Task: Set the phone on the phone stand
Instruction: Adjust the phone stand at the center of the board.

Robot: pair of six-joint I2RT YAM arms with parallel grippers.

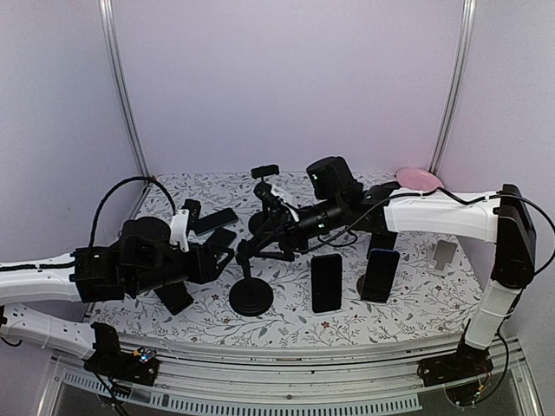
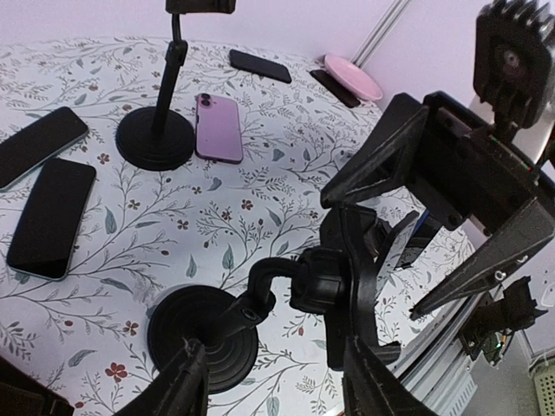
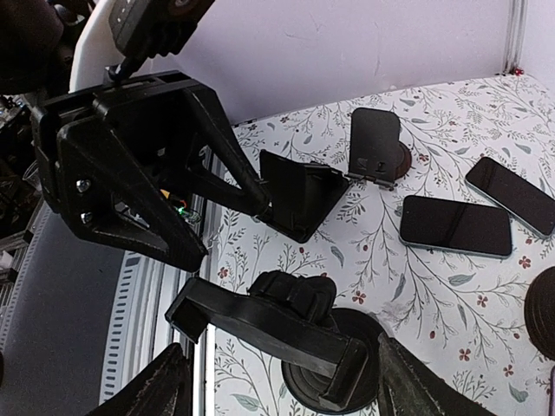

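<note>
Left wrist view: left gripper (image 2: 277, 378) and right gripper (image 2: 375, 253) both spread around phone stand (image 2: 204, 336), phones (image 2: 48, 217) lying beyond.

Pink plate (image 1: 420, 178) at far corner — floral table (image 1: 434, 299), lilac wall (image 1: 286, 78)

Soft, even, faintly violet light; only pale shadows fall on the white floral-print tabletop (image 2: 260, 199) beyond the jaws. The black fingers (image 2: 189, 386) of the left gripper (image 2: 276, 390) blur at the lower frame edge.
</note>
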